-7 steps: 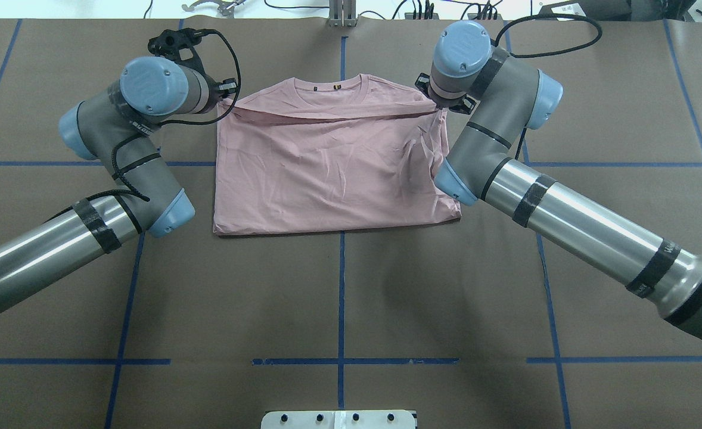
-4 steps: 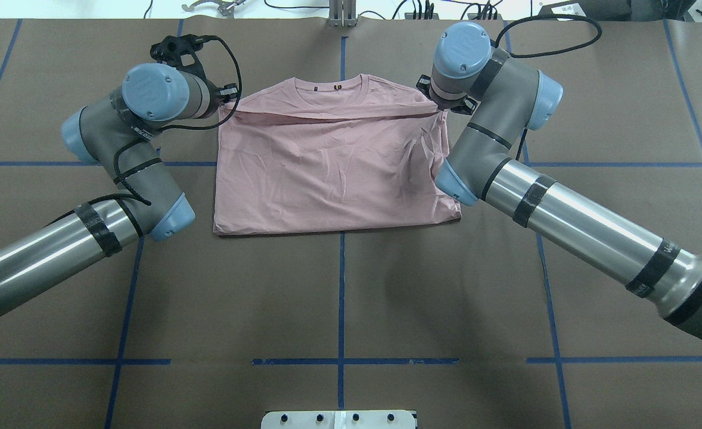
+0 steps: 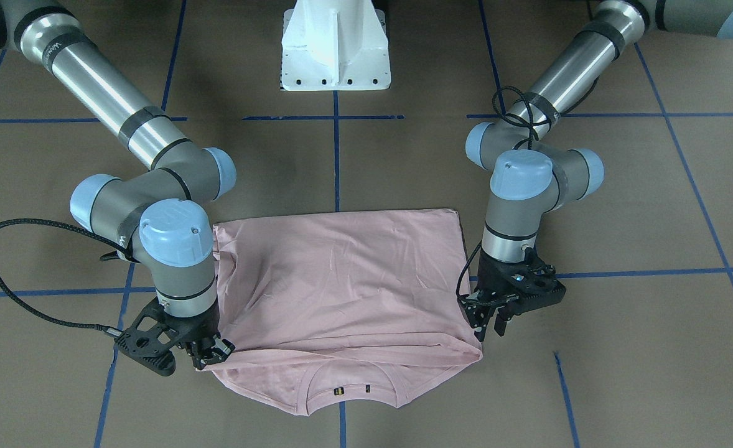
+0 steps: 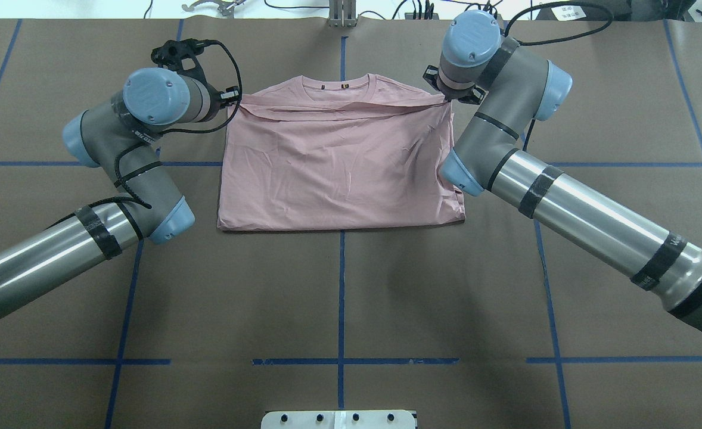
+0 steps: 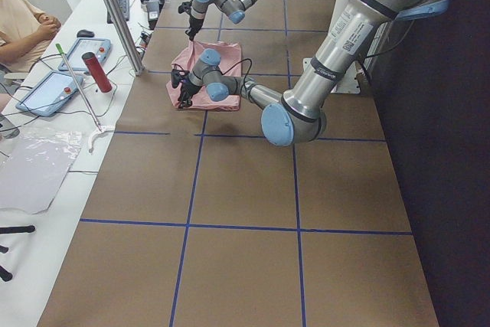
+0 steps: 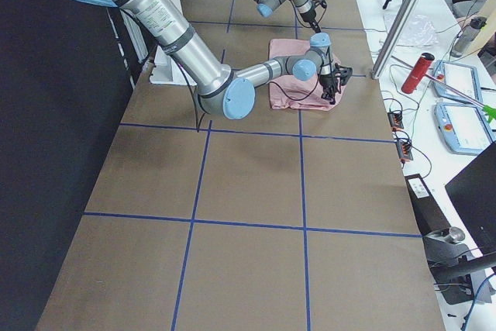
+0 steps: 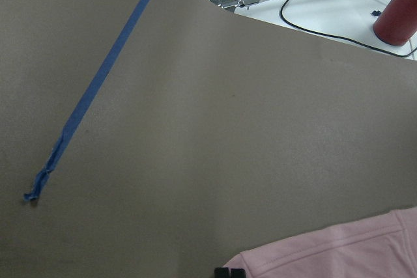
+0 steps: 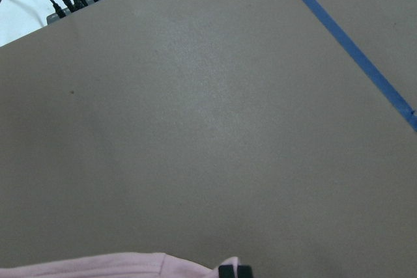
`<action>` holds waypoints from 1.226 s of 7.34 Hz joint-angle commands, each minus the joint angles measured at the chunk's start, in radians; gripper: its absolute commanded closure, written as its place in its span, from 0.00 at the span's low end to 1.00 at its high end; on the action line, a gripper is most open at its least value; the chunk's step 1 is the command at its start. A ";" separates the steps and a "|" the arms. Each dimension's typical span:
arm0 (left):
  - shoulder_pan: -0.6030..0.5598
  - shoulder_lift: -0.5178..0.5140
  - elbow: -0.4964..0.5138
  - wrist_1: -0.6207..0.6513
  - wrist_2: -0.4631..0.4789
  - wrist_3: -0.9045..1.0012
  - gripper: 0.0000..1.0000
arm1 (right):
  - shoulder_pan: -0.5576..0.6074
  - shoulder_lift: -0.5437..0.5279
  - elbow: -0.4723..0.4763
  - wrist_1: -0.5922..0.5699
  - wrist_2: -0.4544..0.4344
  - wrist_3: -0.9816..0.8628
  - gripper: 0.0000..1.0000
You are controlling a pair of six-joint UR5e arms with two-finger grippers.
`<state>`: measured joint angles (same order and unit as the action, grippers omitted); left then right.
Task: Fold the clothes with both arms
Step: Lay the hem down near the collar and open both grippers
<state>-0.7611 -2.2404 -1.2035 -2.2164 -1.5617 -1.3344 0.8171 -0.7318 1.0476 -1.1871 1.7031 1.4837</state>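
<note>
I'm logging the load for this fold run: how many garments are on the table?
1. A pink T-shirt lies mid-table, folded over on itself with its collar showing past the fold. A second garment hidden beneath it cannot be ruled out.

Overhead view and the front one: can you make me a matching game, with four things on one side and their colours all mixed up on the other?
Things:
1. T-shirt
2. pedestal base
3. tape lines on the table
4. left gripper

Colours:
a. blue
b. black
c. pale pink
d. white

Right pairs: 1-c, 2-d, 3-a, 4-b.
</note>
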 commanded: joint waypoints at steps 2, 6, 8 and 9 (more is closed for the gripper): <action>0.000 -0.001 -0.004 0.000 0.000 -0.006 0.48 | 0.007 -0.020 -0.001 0.000 0.006 -0.032 0.94; 0.000 0.001 -0.007 0.000 0.000 -0.003 0.47 | 0.023 -0.122 0.145 -0.009 0.062 -0.088 0.00; 0.000 0.004 -0.017 -0.002 -0.003 0.000 0.47 | 0.007 -0.287 0.387 -0.009 0.155 -0.068 0.00; 0.000 0.004 -0.018 -0.002 -0.003 0.000 0.47 | -0.045 -0.420 0.546 -0.006 0.150 0.004 0.00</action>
<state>-0.7608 -2.2370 -1.2177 -2.2179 -1.5639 -1.3354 0.8169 -1.0106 1.4130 -1.1941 1.8416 1.4303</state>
